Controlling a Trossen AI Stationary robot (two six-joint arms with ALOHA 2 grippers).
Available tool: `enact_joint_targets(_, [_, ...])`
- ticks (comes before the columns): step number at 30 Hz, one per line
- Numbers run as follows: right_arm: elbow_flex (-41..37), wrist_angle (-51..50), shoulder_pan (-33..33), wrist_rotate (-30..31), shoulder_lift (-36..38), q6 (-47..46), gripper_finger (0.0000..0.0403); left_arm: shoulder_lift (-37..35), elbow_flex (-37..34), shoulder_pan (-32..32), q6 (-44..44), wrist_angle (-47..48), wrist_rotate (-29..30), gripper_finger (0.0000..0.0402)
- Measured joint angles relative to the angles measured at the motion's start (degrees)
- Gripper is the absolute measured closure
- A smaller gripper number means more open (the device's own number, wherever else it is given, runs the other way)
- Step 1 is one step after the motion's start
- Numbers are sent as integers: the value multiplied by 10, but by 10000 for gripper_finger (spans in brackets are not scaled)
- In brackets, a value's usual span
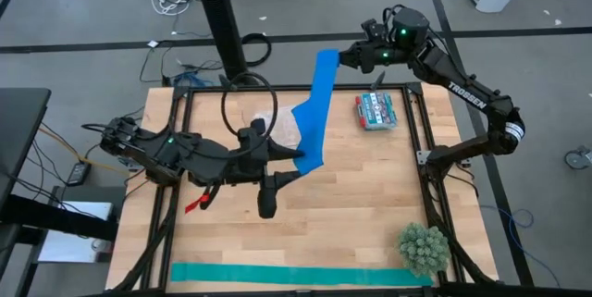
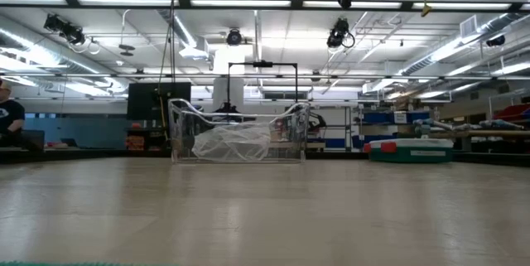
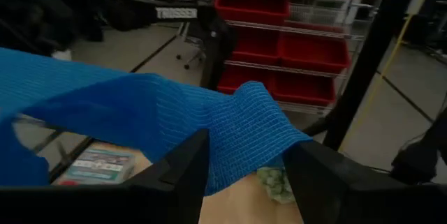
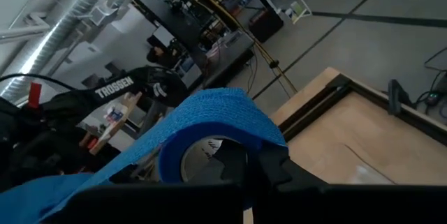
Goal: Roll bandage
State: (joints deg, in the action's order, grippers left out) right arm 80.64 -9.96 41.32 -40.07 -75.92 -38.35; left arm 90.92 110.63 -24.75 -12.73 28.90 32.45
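The royal-blue bandage (image 1: 314, 112) hangs in the air as a slanting strip between my two grippers, above the far half of the table. My right gripper (image 1: 340, 56) is at the far edge, shut on the strip's upper end, which curls into a loop (image 4: 209, 130) around the fingers. My left gripper (image 1: 294, 156) is at mid-table at the strip's lower end (image 1: 310, 161). It is open, and the cloth (image 3: 230, 133) passes between its two fingers. Neither gripper shows in the low view. My left gripper does not pinch the bandage. The lower end drapes through the open gap and lies over the inner edge of one finger (image 3: 195, 158), clear of the table. My right gripper holds the bandage's upper end, which is wound in a loop (image 4: 237, 116) around its shut fingers. The fingers come level from the table's right. The loop hides the place of contact. The strip (image 4: 105, 175) runs down from there toward my left gripper, clear of the table.
A teal-green strip (image 1: 296, 274) lies along the near edge, with a green spiky ball (image 1: 424, 246) at the near right. A small red-and-teal pack (image 1: 375, 110) lies at the far right. A clear container with a plastic bag (image 2: 236, 137) stands at the far middle.
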Motion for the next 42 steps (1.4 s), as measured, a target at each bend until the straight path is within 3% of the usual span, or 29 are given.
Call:
enact_joint_targets(4, [0,8,0,-5,4,1,403,7,0,0,-15,16,-6,213])
enact_joint_targets(9, [0,8,0,-9,11,8,403,4,0,0,-89,118,-11,213])
enact_joint_targets(16, [0,-6,1,-20,21,22,403,1,15,4,-123,152,-10,213])
enact_joint_targets(20, [0,-7,1,-22,25,25,403,0,39,4,-142,153,-51,213])
enact_joint_targets(23, [0,-6,1,-24,25,26,403,-1,45,2,-154,229,-56,213])
enact_joint_targets(27, [0,-6,1,-28,25,26,403,3,51,2,-149,270,-109,213])
enact_joint_targets(32, [0,-6,1,-29,24,27,403,-5,52,9,-129,263,-103,213])
enact_joint_targets(39, [0,-6,-2,-31,24,37,403,-5,52,42,-121,274,9,213])
enact_joint_targets(42, [0,-2,-3,-31,24,38,403,-5,49,67,-152,268,27,213])
